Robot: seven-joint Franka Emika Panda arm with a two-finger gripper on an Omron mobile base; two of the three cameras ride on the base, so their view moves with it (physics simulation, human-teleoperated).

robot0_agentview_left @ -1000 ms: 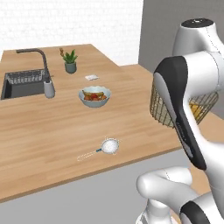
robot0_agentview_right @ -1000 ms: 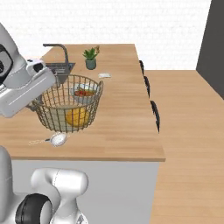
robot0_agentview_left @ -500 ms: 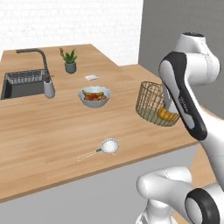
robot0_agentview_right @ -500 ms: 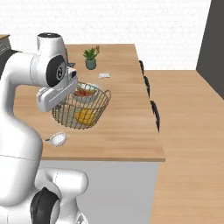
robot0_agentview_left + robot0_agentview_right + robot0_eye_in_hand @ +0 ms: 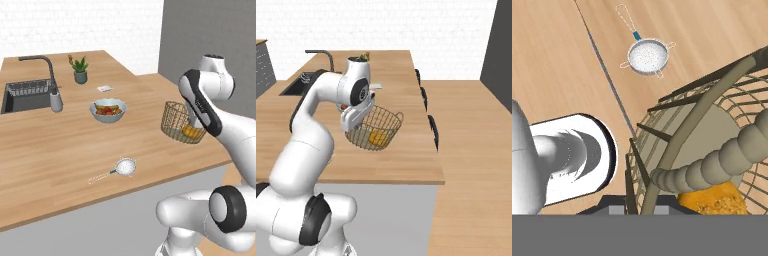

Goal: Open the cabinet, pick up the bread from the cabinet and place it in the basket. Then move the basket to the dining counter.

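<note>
now we see the gripper (image 5: pixel 358 116) clamped on the basket (image 5: pixel 181 122) rim, bread (image 5: pixel 192 132) inside; it has swung farther right over the dining counter (image 5: pixel 60 150) top, beyond the strainer (image 5: pixel 125 167).

Thin wire-mesh basket (image 5: pixel 181 122) — matt wood counter (image 5: pixel 60 145) (bread (image 5: pixel 713 202) rough-crusted).

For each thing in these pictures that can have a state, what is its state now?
basket: tilted, held up over the dining counter top
bread: inside the basket
gripper: clamped on the basket rim
fruit bowl: upright, full
strainer: lying flat on counter
</note>
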